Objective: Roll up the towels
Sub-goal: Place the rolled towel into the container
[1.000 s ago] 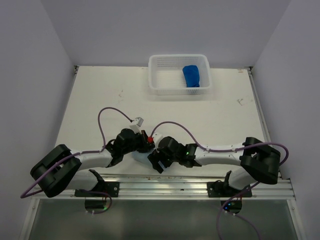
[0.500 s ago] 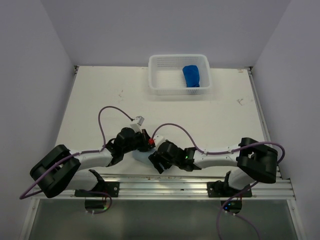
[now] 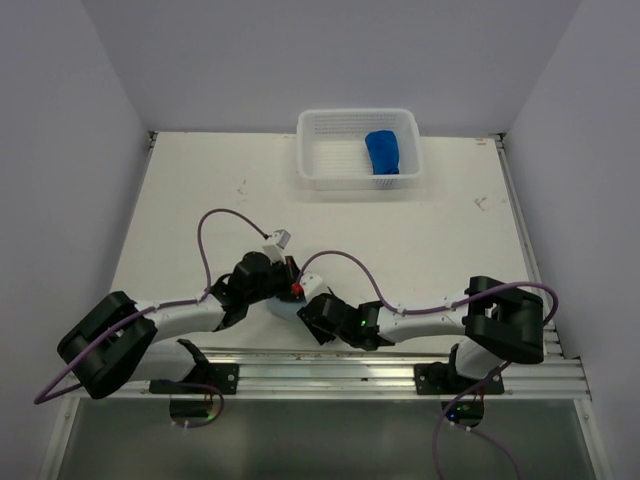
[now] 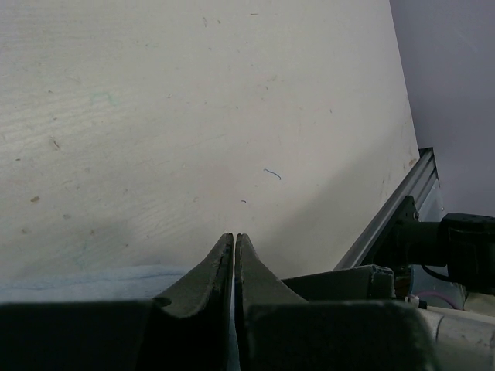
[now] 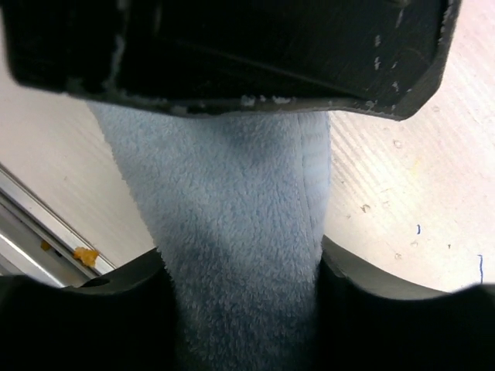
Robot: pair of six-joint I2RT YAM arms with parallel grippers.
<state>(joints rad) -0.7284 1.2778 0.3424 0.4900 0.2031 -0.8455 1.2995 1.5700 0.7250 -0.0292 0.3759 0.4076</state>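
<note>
Terry cloth low in the middle of the top view: pale sky-blue towel [image 3: 284, 308] on the white table [image 3: 200, 200], wedged where the two arms meet, just above the metal rail [image 3: 330, 362]. Mostly covered by the wrists there, only a small pale patch showing. Left gripper [image 3: 290, 292] angled in from the lower left, right gripper [image 3: 312, 314] from the lower right, the two almost touching over the cloth. Purple cables [image 3: 215, 222] looping above both arms.

From the right wrist: pale sky-blue towel [image 5: 232, 193] as a thick, rounded band running from top to bottom of the frame, filling the whole gap between the dark fingers [image 5: 77, 309]. Right gripper [image 5: 244, 270] clamped on it, cloth pressed against both inner faces. Black housing [image 5: 232, 39] across the top edge, lying over the far end of the band. Bare table on either side.

From the left wrist: left gripper [image 4: 233, 241] with fingers pressed together, tips meeting over the table [image 4: 193, 116]. Only a hairline pale seam between them, too thin to tell whether any cloth is pinched. Pale sky-blue towel [image 4: 77, 277] as a flat strip at lower left, just behind the fingers.

At upper centre of the top view, white perforated basket [image 3: 340, 180] against the far edge of the table, with dark royal-blue towel [image 3: 383, 152] bunched in its right half, well apart from both grippers.
</note>
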